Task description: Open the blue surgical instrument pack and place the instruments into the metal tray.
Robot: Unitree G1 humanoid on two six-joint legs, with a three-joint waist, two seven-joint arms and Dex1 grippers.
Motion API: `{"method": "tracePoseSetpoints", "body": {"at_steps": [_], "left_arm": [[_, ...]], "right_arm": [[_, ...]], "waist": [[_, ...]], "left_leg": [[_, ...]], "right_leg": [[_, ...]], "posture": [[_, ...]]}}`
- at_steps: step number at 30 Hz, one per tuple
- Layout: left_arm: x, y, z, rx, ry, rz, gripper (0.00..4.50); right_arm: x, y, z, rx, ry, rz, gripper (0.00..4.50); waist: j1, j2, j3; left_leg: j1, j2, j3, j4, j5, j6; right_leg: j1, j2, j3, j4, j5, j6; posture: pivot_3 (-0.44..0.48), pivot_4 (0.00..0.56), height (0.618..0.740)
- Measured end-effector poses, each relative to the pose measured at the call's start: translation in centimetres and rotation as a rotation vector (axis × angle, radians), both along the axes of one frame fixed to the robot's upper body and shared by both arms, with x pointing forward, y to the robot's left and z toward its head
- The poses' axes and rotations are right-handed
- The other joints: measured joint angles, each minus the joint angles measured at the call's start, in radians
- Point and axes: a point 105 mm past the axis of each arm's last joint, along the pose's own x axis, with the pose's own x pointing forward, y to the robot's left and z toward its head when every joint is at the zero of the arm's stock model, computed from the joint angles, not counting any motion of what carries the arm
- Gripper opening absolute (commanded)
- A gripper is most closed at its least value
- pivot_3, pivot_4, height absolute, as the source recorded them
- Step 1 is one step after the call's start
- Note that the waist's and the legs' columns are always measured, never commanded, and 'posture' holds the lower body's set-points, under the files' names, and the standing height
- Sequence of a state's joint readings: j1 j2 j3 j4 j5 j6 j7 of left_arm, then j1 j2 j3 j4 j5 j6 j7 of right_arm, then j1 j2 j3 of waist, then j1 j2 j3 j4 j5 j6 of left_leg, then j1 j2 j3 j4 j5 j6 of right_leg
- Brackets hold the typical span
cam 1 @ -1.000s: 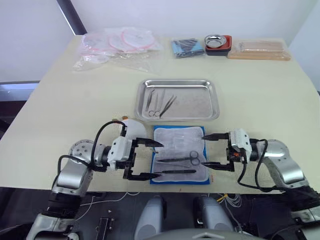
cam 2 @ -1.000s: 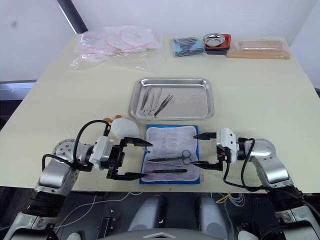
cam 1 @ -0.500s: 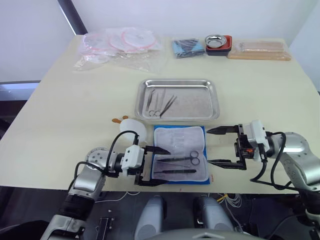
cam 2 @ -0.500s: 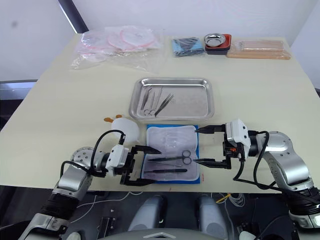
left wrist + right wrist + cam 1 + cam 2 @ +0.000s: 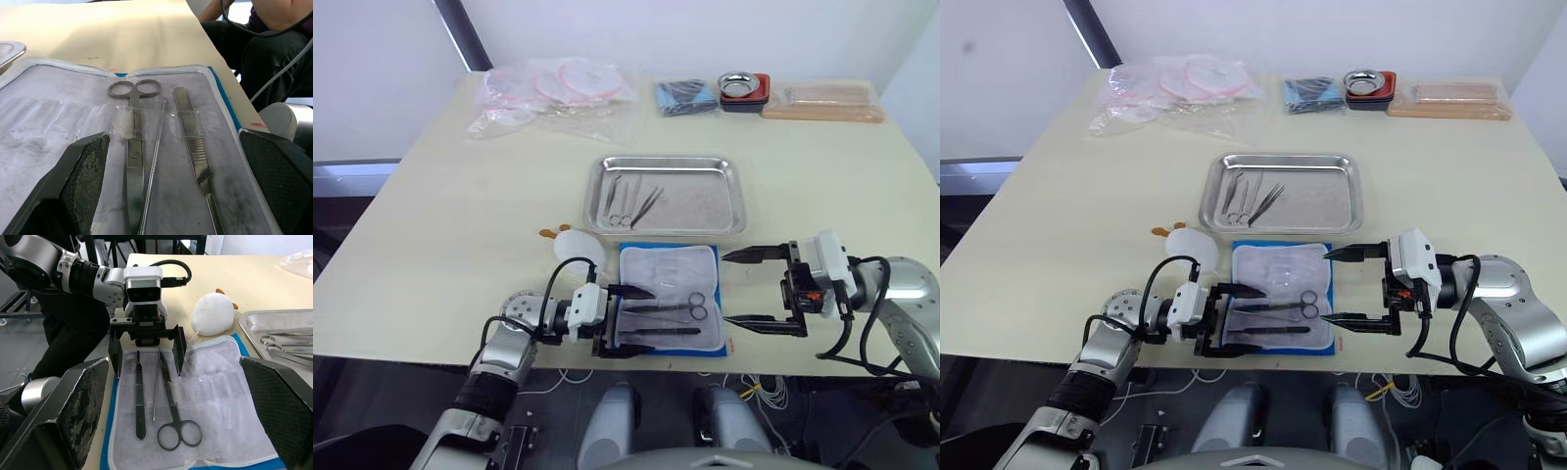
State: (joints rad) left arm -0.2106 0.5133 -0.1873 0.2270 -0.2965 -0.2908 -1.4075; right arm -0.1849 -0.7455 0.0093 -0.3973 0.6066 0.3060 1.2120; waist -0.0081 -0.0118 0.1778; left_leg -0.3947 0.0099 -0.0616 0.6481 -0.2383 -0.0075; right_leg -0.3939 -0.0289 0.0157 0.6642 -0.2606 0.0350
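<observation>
The blue surgical instrument pack lies open near the table's front edge, white lining up. On the lining lie three instruments: ring-handled scissors, a thin probe and a flat scalpel-like handle. My left gripper is open low over the pack's left side, its fingers straddling the tips of these three. My right gripper is open just right of the pack, touching nothing. The metal tray behind the pack holds several instruments.
A white plush toy sits at the pack's back-left corner. Along the far edge are clear plastic bags, a darker blue cloth bundle, a round metal bowl in a red dish and a tan box.
My left gripper has slid right over the pack's left edge and lowered around the instrument tips. My right gripper has drawn back to the right, away from the pack.
</observation>
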Motion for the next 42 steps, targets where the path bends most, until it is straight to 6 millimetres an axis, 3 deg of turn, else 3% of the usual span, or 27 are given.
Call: {"method": "tracePoseSetpoints", "body": {"at_steps": [16, 25, 31, 42], "left_arm": [[0.3, 0.0, 0.0, -0.015, 0.012, 0.043, 4.49], [0.8, -0.3, -0.9, 0.064, 0.035, 0.070, 4.49], [0.6, -0.4, -1.5, 0.074, 0.075, 0.100, 4.49], [0.3, -0.3, -1.5, 0.094, 0.077, 0.097, 4.49]], "right_arm": [[-0.1, -0.1, -0.1, -0.001, 0.004, 0.004, 4.50], [0.2, -0.8, -0.3, -0.042, -0.002, -0.022, 4.50], [0.5, -0.9, -0.7, -0.066, -0.008, -0.050, 4.50], [1.3, 0.6, -3.3, -0.176, 0.001, -0.102, 4.50]], "waist": [[0.001, 0.000, 0.000], [0.001, 0.017, -0.010], [-0.002, 0.017, -0.011], [-0.004, 0.016, -0.012]], "left_leg": [[0.000, 0.000, 0.000, 0.001, 0.000, 0.000], [0.004, 0.000, 0.001, 0.002, 0.000, 0.000], [0.015, 0.001, 0.002, 0.001, 0.000, 0.000], [0.015, 0.001, 0.002, 0.000, -0.001, 0.002]], "right_leg": [[0.000, 0.001, 0.000, 0.000, 0.002, -0.001], [0.004, 0.001, 0.001, 0.000, 0.001, 0.002], [0.015, -0.001, 0.002, -0.001, -0.002, -0.002], [0.015, -0.002, 0.002, -0.003, -0.002, -0.002]], "posture": [[0.000, 0.150, 0.740], [0.000, 0.150, 0.740], [0.000, 0.150, 0.740], [0.000, 0.150, 0.740]]}}
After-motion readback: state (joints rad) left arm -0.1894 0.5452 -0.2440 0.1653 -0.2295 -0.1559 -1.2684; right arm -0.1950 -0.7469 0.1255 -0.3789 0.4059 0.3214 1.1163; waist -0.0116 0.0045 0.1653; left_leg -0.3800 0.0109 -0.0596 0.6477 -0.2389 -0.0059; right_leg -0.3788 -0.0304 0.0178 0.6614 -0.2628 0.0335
